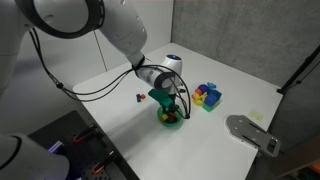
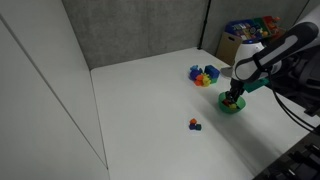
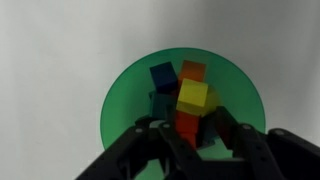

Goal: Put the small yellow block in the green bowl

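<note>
The green bowl [image 3: 125, 100] fills the wrist view and holds several coloured blocks: blue, orange, red and dark green. The small yellow block [image 3: 193, 95] is on top of them, right at my fingertips. My gripper [image 3: 198, 122] is lowered into the bowl, its fingers drawn in close on either side of the yellow block, with a red block showing between them just below. In both exterior views the gripper [image 1: 166, 103] [image 2: 234, 94] hangs straight over the bowl [image 1: 170, 119] [image 2: 232, 106].
A cluster of blue, green and yellow blocks [image 1: 207, 96] [image 2: 204, 75] lies beside the bowl. A tiny reddish block [image 1: 140, 97] [image 2: 194, 124] sits with a couple of small blue ones on the white table. A grey device [image 1: 252, 133] lies near the table edge.
</note>
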Available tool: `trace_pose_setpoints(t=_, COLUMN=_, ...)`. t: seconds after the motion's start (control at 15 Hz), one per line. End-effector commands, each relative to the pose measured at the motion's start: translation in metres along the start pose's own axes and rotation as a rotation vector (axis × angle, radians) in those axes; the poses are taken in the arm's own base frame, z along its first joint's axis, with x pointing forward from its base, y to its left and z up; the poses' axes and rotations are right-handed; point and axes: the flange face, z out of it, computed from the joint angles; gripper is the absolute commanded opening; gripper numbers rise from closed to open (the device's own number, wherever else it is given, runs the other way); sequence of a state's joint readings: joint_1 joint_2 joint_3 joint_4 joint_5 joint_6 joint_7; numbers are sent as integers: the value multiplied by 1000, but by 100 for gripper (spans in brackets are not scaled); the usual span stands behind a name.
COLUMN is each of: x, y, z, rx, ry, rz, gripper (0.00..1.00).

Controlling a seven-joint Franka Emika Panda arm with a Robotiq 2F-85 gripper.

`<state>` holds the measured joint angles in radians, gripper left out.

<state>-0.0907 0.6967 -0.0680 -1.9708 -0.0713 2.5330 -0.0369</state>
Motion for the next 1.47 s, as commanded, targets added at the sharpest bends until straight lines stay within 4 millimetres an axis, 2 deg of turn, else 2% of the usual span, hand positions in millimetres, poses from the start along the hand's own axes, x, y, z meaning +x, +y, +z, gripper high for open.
trace_pose_setpoints(t=0.0, x=-5, y=1, z=-19, rx=34, ry=15, rz=-16, gripper=77)
trace_pose_setpoints(t=0.13, x=-3, y=-3, z=-31, rx=47, ry=11, rz=-27, gripper=94)
trace_pose_setpoints(t=0.27, x=-3, y=-7, z=-43, rx=57, ry=5, rz=-32, gripper=100)
trace_pose_setpoints(t=0.53, x=-5, y=-18, z=-74, rx=73, ry=-39, rz=-44, gripper=100)
trace_pose_setpoints(t=0.87, x=-16, y=-27, z=-122, rx=41, ry=-75, rz=-40, gripper=100)
trace_pose_setpoints(t=1.13, x=-29, y=-38, z=-159, rx=24, ry=-86, rz=-37, gripper=100)
trace_pose_setpoints(t=1.4, x=-51, y=-46, z=-200, rx=18, ry=-83, rz=-28, gripper=100)
